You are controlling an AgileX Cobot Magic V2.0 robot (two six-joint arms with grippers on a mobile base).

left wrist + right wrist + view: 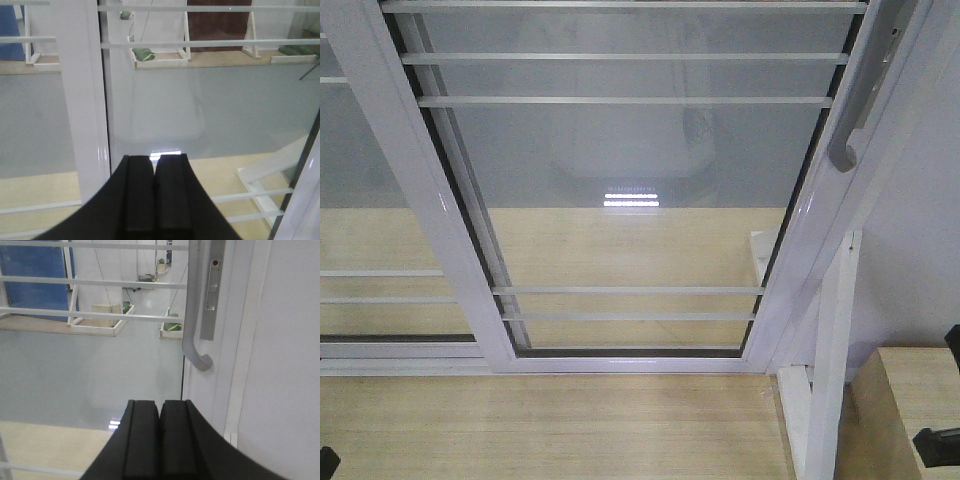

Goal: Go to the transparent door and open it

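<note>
The transparent door (630,190) fills the middle of the front view, and its glossy white frame runs out of shot at the top, so its upper end is cut off. Its curved pale handle (192,315) hangs on the door's right stile with the lock plate (212,290) just beside it. The plate shows a small red dot near its top, and any lettering on it is too small to read. The handle's upper end is cropped in the right wrist view. The right gripper (160,407) sits below the handle and slightly left of it, apart from it, its black fingers clenched flat together on nothing. The left gripper (154,165) is likewise clamped on nothing, facing the door's glass just right of a white upright (82,100); whether it touches the glass cannot be told. A striped glare (632,197) lies on the door's glass. Left of the door a barred glass panel (370,200) is cut by the edge; right of the door stands a white post (835,350), foot out of frame. Beyond the door, green bundles (142,54) are too blurred to identify
</note>
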